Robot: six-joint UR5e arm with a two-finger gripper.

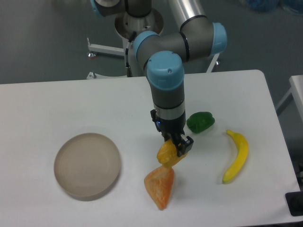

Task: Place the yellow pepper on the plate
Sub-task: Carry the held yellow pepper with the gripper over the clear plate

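- Sitting at lower left of the frame, the plate (87, 164) is lying empty on the white desk (57, 109), well apart from everything else, waiting as the drop-off spot.
- Lying at lower centre, the orange pepper (160, 186) is pointing its tip downward, just below the yellow pepper (168, 154); the two are looking as if they are touching or nearly so, though I cannot tell which.
- Reaching straight down at the centre, the tool (177, 147) is clamping its fingers on the yellow pepper; a vertical approach is probably keeping it off the neighbouring orange one.
- Whether the yellow pepper is already lifting off the desk is unclear from this view.
- Judging by the layout, the carry is needing a leftward move across bare desk to the plate.
- Resting right of the tool, the green pepper (200, 121) is staying out of that path.
- Lying at far right, the banana (236, 156) is curving along the desk edge, uninvolved.
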